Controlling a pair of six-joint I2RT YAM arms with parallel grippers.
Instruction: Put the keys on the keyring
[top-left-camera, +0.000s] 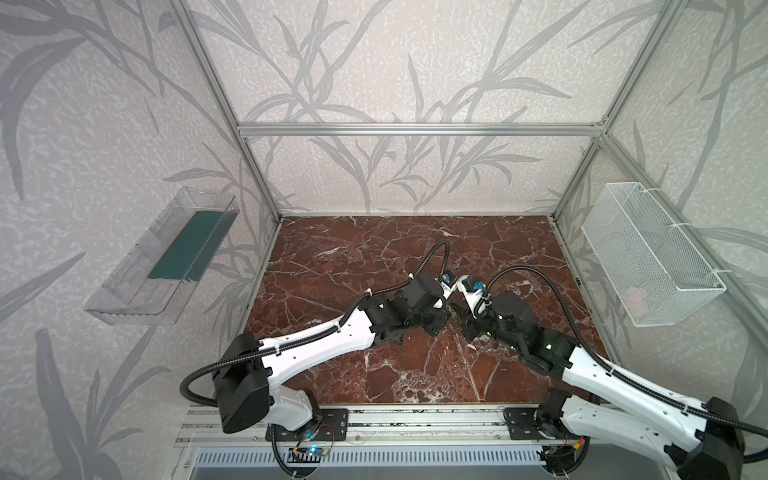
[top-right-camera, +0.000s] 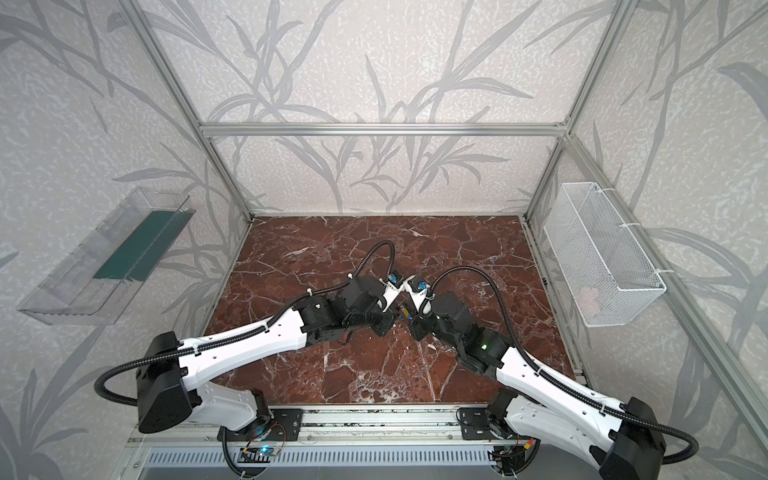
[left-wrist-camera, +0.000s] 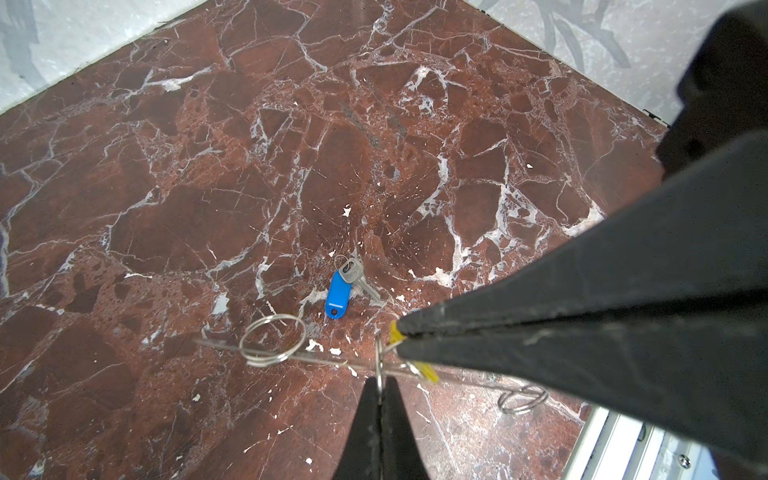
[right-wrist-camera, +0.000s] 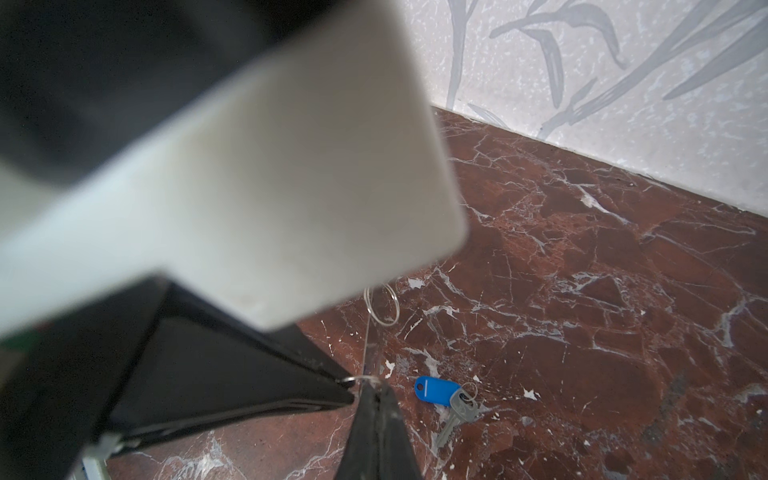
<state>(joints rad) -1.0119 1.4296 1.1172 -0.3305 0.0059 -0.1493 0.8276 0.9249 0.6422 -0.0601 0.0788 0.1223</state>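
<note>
Pinches small ring of keyring in clenched left pincer (left-wrist-camera: 379, 384), ring wire in clenched right pincer (left-wrist-camera: 400, 336), presumably for threading yellow key onto keyring (left-wrist-camera: 266, 360).

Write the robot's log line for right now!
left gripper shut on small ring | right gripper shut on ring wire | blue key on table

Left end effector (top-left-camera: 444, 311) faces right end effector (top-left-camera: 461, 311) above marble table (top-left-camera: 332, 257).
</note>
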